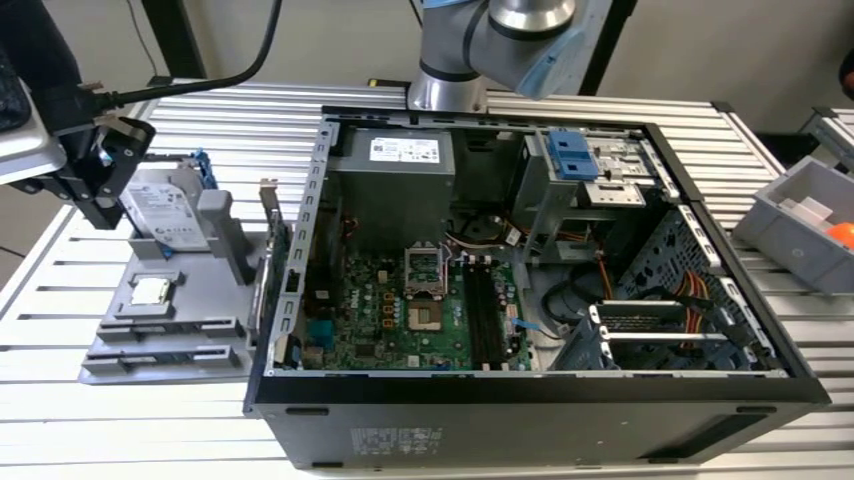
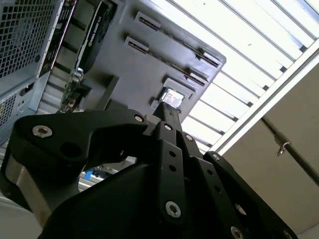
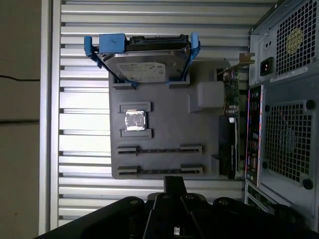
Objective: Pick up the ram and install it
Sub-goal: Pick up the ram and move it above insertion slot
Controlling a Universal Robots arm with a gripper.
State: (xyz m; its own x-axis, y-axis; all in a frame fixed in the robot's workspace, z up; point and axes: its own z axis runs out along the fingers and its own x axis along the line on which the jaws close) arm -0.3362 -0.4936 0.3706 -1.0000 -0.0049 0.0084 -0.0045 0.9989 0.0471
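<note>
My gripper (image 1: 100, 218) hangs at the exterior view's far left, above the outer edge of the grey parts holder (image 1: 200, 335). In both wrist views its black fingers meet in one narrow tip (image 2: 167, 105) (image 3: 174, 180), shut, with nothing visible between them. The tip sits over the holder's (image 3: 169, 112) edge, beside two long narrow slots (image 3: 159, 148). I cannot make out the ram; it is hidden or out of view. The open computer case (image 1: 534, 420) lies to the exterior view's right, its motherboard (image 1: 380, 315) and black memory slots (image 1: 483, 315) exposed.
A silver hard drive in a blue bracket (image 1: 167, 215) (image 3: 144, 64), a small square processor chip (image 1: 147, 290) (image 3: 134, 121) and an upright expansion card (image 1: 276, 265) (image 3: 229, 144) stand on the holder. A grey bin (image 1: 794, 215) sits at the far right. A black cable runs overhead.
</note>
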